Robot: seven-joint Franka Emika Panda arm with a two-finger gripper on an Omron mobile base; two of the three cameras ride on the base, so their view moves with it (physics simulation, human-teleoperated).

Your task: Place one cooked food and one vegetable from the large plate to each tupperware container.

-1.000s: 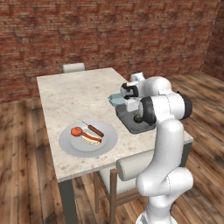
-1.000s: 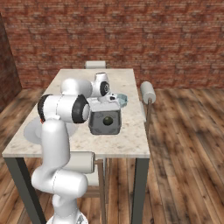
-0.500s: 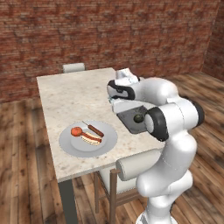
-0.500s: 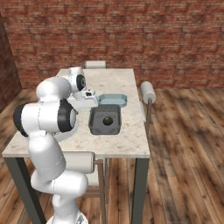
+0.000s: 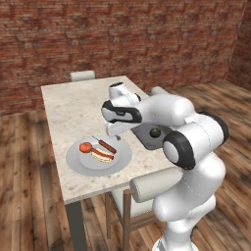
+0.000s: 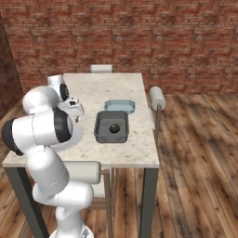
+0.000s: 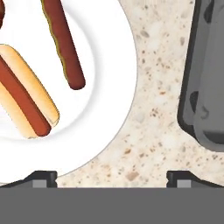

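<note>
On the large plate (image 5: pixel 78 164) near the table's front left lie a red-orange tomato (image 5: pixel 85 146), a thin dark sausage (image 5: pixel 105 144) and a hot dog (image 5: pixel 102 156) in a pale bun. My gripper (image 5: pixel 114 131) hangs open and empty over the plate's right edge, between the plate and the dark-grey container (image 5: pixel 145 138). A dark green ball (image 5: pixel 155 132) sits in that container (image 6: pixel 100 132). The light-blue container (image 6: pixel 120 106) behind it holds nothing. In the hand view the sausage (image 7: pixel 64 43) and hot dog (image 7: pixel 24 94) lie on the plate (image 7: pixel 109 105), left of my gripper (image 7: pixel 112 177).
The pale speckled table (image 5: pixel 68 105) stands before a brick wall. A chair (image 5: pixel 82 75) is at its far end, another chair back (image 5: pixel 157 184) at the near edge beside my arm, and a third (image 6: pixel 157 97) on the right side.
My arm has swung left from above the dark-grey container to the plate's right edge. The gripper stayed open. The food has not moved.
</note>
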